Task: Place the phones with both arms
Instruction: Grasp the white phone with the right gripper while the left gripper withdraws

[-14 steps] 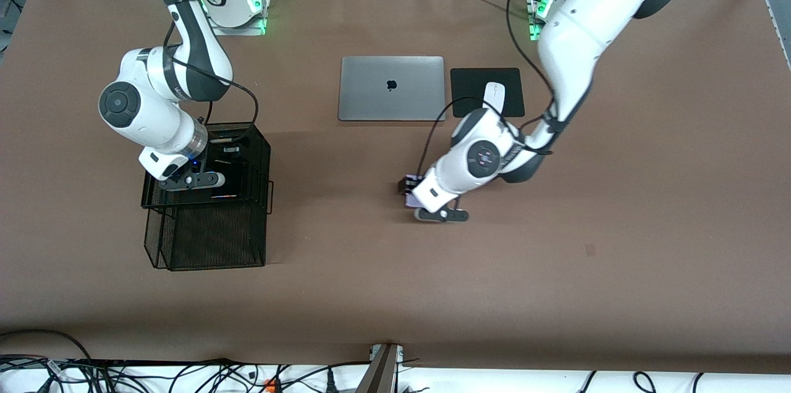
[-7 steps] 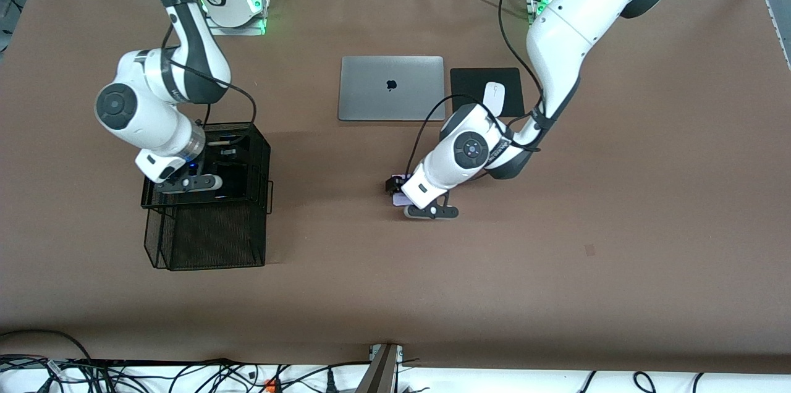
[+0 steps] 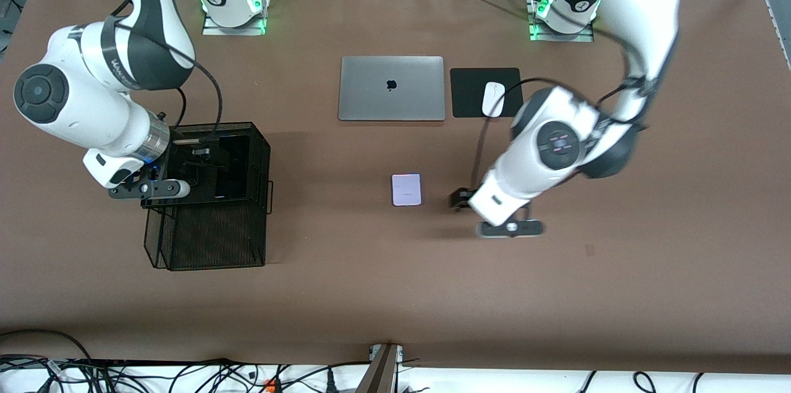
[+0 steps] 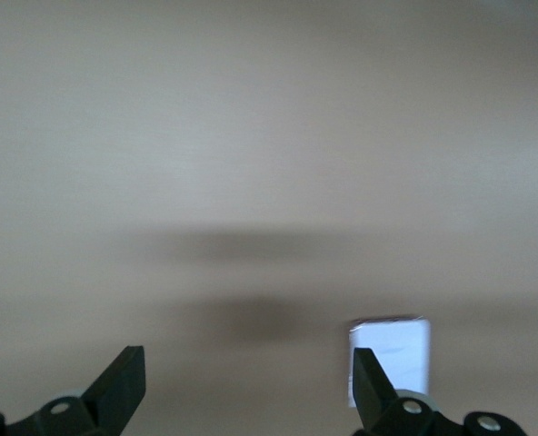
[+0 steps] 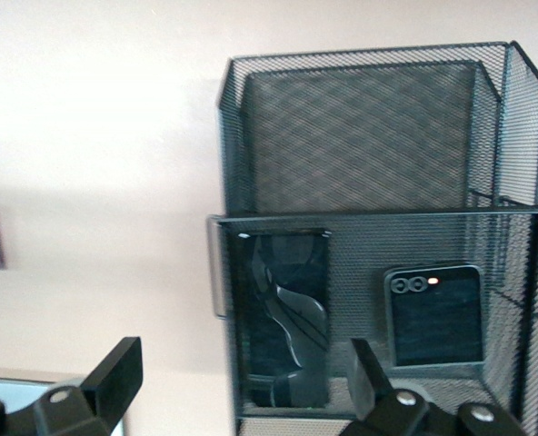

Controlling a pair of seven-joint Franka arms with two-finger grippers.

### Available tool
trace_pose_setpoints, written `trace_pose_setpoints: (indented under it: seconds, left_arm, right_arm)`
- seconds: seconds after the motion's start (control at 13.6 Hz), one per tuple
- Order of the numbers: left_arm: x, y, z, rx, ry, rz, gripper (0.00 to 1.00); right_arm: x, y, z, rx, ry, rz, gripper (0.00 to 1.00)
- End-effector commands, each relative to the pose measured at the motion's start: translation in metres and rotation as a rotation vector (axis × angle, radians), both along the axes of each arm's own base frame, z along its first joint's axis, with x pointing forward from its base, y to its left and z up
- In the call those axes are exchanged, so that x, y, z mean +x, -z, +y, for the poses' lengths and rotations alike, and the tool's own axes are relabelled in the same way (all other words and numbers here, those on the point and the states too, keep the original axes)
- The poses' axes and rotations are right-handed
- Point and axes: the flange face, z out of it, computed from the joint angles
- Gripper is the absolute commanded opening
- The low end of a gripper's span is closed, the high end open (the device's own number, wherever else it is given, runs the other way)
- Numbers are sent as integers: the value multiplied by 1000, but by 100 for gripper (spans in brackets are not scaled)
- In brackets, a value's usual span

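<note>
Only the right wrist view shows two black phones [image 5: 283, 318] in the basket [image 5: 360, 127]; both grippers' fingers [image 4: 124, 381] spread, empty

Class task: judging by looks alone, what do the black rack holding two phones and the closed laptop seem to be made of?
Black rack: apparently wire mesh with a matt dark coating; its walls show a fine see-through grid. Laptop: probably metal, satin grey; the lid is smooth and evenly dull with a dark logo, though painted plastic can't be excluded.
</note>
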Motion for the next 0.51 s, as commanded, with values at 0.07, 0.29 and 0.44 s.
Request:
trace_pose_setpoints:
  seconds: [0.07, 0.29, 0.44]
  left_arm:
    - [-14, -82, 65, 154, 102, 10, 100]
    - [-17, -129, 106, 193, 148, 82, 100]
    - [-24, -171, 135, 225, 207, 33, 100]
  right_arm:
    - [9, 29, 108, -62, 67, 7, 100]
    - [6, 67, 192, -92, 114, -2, 100]
    - [-6, 104, 255, -91, 157, -56, 100]
